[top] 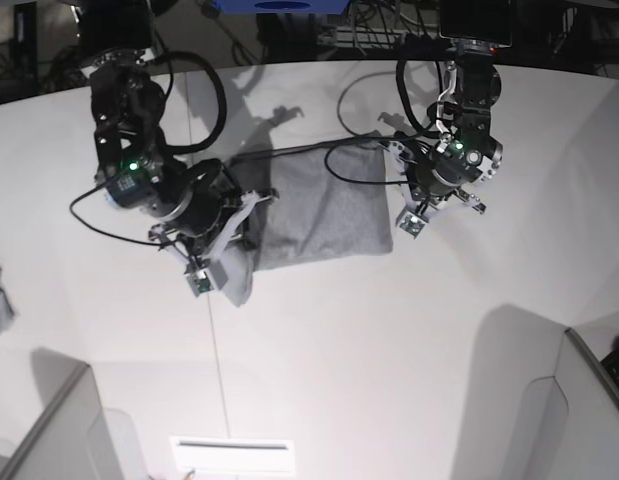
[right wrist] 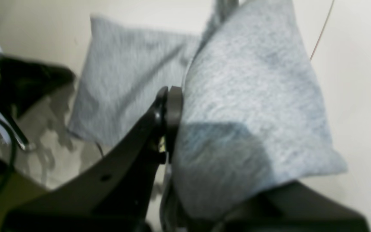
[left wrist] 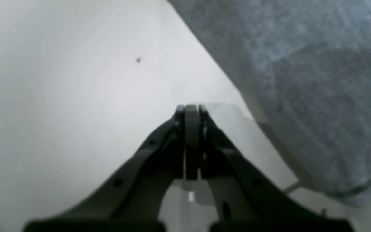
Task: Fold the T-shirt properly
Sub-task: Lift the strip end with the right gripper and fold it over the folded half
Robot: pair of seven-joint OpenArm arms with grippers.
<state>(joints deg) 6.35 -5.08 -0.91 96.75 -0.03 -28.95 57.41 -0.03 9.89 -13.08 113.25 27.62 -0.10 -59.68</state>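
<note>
Folded already into a compact grey block, the T-shirt (top: 314,205) lies on the white worktop (top: 389,340) between the two arms, its near-left corner lifted off the surface. Gripped there by the right tool (right wrist: 175,106), with cloth pinched between the dark jaws and a thick wad of fabric bulging over one of them in the right wrist view; held this way, most likely, to carry that edge across for a further fold or to square the stack. Seen in the base view at scene left, with the raised flap (top: 234,275) hanging just below the tool. Parked at scene right, the left tool (left wrist: 192,111) sits with its jaws pressed fully together on nothing, hovering over bare worktop just beside the shirt's right edge (left wrist: 243,93), apart from the cloth; probably waiting clear so as not to drag the folded layers. Judged well along: only a finishing fold or tidy seems left. Risk in the next move: layers sliding apart if the lifted corner is pulled too far.
</note>
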